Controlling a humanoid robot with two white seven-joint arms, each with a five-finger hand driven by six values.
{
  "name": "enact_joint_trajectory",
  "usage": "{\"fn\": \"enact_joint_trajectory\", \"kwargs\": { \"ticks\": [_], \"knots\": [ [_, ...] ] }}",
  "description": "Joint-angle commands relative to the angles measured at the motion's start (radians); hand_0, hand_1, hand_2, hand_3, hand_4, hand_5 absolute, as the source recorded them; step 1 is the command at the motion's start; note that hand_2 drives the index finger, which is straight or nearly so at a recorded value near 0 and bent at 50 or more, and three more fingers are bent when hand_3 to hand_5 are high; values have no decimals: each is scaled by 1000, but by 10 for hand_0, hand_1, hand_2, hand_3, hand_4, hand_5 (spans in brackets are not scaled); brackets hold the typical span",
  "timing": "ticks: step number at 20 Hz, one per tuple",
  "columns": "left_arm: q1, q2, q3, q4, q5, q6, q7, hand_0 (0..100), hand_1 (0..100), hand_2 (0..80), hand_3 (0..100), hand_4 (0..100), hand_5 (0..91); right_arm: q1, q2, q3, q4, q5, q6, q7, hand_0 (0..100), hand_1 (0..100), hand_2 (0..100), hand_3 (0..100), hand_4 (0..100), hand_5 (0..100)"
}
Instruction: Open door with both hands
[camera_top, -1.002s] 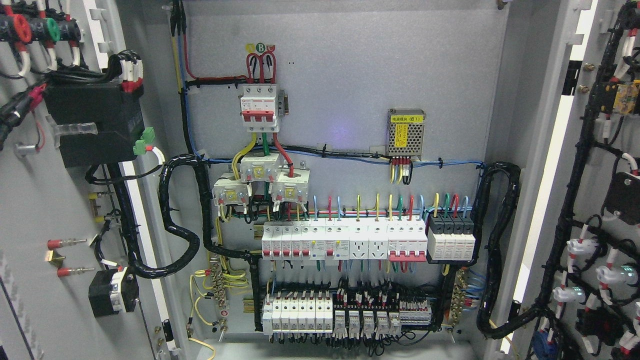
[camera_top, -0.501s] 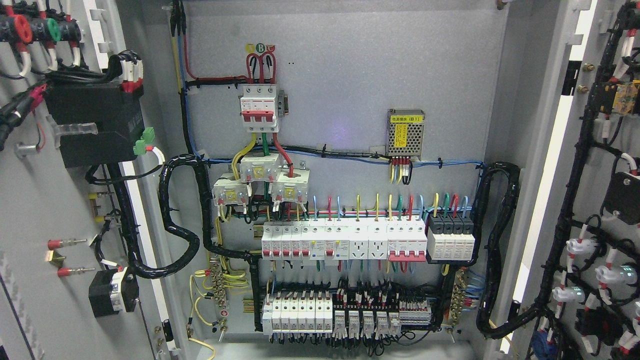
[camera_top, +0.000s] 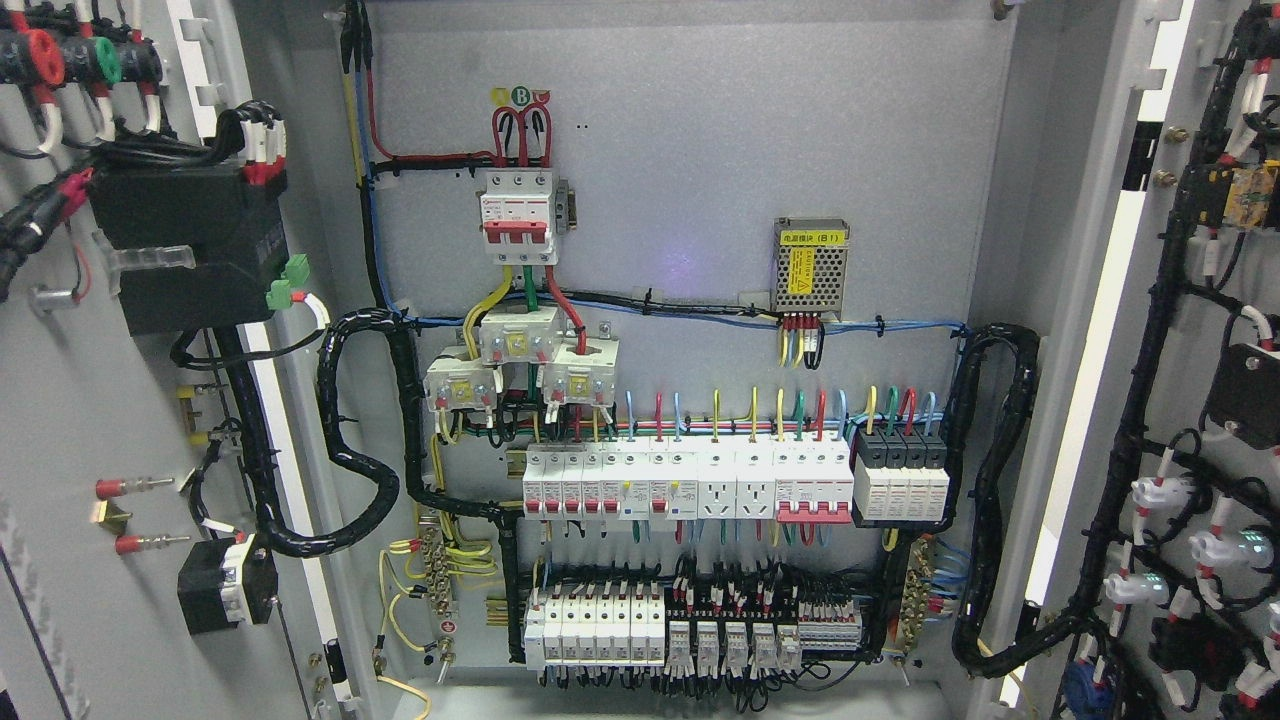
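Right now I am seeing neither of my hands; both arms are sitting outside the head camera's view, so I cannot tell whether the fingers are released or clenched. Both cabinet doors are standing wide open. The left door (camera_top: 70, 400) is filling the left edge, showing its inner face with a black box (camera_top: 185, 250) and a smaller black switch block (camera_top: 228, 595) below it. The right door (camera_top: 1200, 400) is hanging open at the right edge, carrying black wire looms and white lamp backs (camera_top: 1165, 495). Between them I am looking straight at the grey back panel (camera_top: 700, 150): a red-and-white main breaker (camera_top: 518, 215) up top, a perforated power supply (camera_top: 812, 265) to its right, a row of white breakers (camera_top: 690, 485) across the middle, and more terminal blocks (camera_top: 690, 625) beneath.
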Motion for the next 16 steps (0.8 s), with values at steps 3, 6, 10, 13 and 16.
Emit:
{"fn": "enact_joint_trajectory", "kwargs": {
  "ticks": [3, 6, 10, 13, 16],
  "knots": [
    [4, 116, -7, -266, 56, -138, 2, 0, 0, 0, 0, 31, 0, 38, -112, -134, -85, 0, -10, 1, 0, 0, 0, 0, 0, 0],
    [4, 142, -8, -277, 72, -207, 2, 0, 0, 0, 0, 31, 0, 44, -121, -134, -134, 2, -16, 1, 0, 0, 0, 0, 0, 0],
    [-1, 184, -4, -317, 122, -252, 3, 0, 0, 0, 0, 31, 0, 58, -122, -169, -177, 2, -16, 1, 0, 0, 0, 0, 0, 0],
    [-1, 208, -6, -325, 130, -362, 9, 0, 0, 0, 0, 31, 0, 58, -115, -204, -185, 2, -16, 1, 0, 0, 0, 0, 0, 0],
    [2, 231, -6, -349, 132, -410, 12, 0, 0, 0, 0, 31, 0, 56, -110, -229, -192, 2, -42, 1, 0, 0, 0, 0, 0, 0]
  ]
}}
